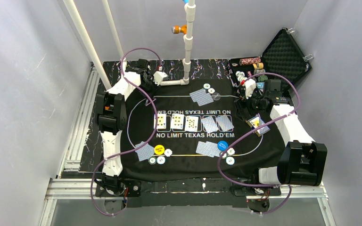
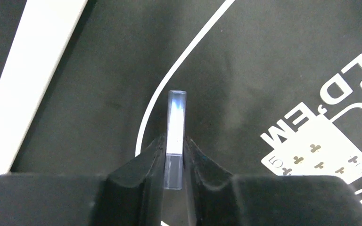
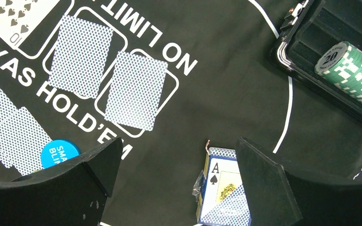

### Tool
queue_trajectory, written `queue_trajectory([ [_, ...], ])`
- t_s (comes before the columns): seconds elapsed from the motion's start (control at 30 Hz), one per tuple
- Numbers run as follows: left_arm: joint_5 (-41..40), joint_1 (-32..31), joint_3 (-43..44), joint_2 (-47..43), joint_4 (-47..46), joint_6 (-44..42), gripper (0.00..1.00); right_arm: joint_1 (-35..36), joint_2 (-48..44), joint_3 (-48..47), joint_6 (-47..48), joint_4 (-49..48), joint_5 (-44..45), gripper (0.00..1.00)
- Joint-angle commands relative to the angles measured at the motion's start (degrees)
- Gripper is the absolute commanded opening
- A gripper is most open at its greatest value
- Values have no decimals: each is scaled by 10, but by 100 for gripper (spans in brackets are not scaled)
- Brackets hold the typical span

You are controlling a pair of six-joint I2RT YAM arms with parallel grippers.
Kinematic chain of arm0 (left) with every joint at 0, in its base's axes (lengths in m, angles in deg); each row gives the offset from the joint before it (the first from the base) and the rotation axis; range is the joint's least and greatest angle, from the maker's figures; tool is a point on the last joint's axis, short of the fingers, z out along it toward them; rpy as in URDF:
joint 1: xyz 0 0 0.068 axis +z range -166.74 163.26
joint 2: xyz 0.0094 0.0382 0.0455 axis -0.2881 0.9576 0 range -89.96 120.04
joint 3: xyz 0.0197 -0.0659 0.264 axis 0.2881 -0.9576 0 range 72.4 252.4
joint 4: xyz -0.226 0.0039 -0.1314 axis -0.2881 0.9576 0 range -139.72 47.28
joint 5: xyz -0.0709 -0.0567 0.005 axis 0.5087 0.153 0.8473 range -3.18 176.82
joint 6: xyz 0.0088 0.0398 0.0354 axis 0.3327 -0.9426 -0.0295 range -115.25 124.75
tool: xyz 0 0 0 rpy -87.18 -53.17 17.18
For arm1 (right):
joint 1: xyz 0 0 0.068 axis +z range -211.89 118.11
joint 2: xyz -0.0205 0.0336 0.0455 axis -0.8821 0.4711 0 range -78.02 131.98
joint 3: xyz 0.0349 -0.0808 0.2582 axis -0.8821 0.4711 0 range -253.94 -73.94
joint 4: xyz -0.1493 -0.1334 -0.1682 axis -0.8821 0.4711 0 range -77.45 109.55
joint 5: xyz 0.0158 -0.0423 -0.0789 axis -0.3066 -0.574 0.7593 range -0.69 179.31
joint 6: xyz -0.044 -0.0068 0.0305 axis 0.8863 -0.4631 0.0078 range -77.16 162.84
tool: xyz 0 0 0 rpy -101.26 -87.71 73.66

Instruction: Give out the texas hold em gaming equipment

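My left gripper (image 2: 175,142) is shut on a thin clear-white disc (image 2: 176,117), held edge-on above the mat's left curve; in the top view it is at the far left (image 1: 154,79). My right gripper (image 3: 179,150) is open and empty, above a blue card box (image 3: 222,188) showing the ace of spades, which also shows in the top view (image 1: 258,123). Five cards lie in the mat's centre, three face up (image 1: 177,121) and two face down (image 1: 217,123). The yellow button (image 1: 159,149), blue button (image 1: 222,145), chips (image 1: 160,160) and card pairs (image 1: 144,151) lie at the near seats.
The open black case (image 1: 283,56) stands at the far right with stacked chips; a green stack (image 3: 353,70) is by my right gripper. A white pipe stand (image 1: 186,61) rises at the back. Far-seat cards (image 1: 201,97) and chips (image 1: 207,86) lie near it.
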Motion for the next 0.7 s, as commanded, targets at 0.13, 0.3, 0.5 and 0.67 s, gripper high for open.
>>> queue_trajectory([
  [0.13,32,-7,-29,-93,9,5,0,9,-13,-1,-18,-20,-8,98],
  [0.3,88,-46,-114,-207,35,-15,0,14,-11,-5,-21,-14,-21,98],
  [0.5,76,-135,-209,-300,54,-30,0,13,-6,-7,-33,-8,-35,98],
  [0.67,70,-213,-246,-320,47,-3,1,13,-9,0,-42,-14,-34,98],
])
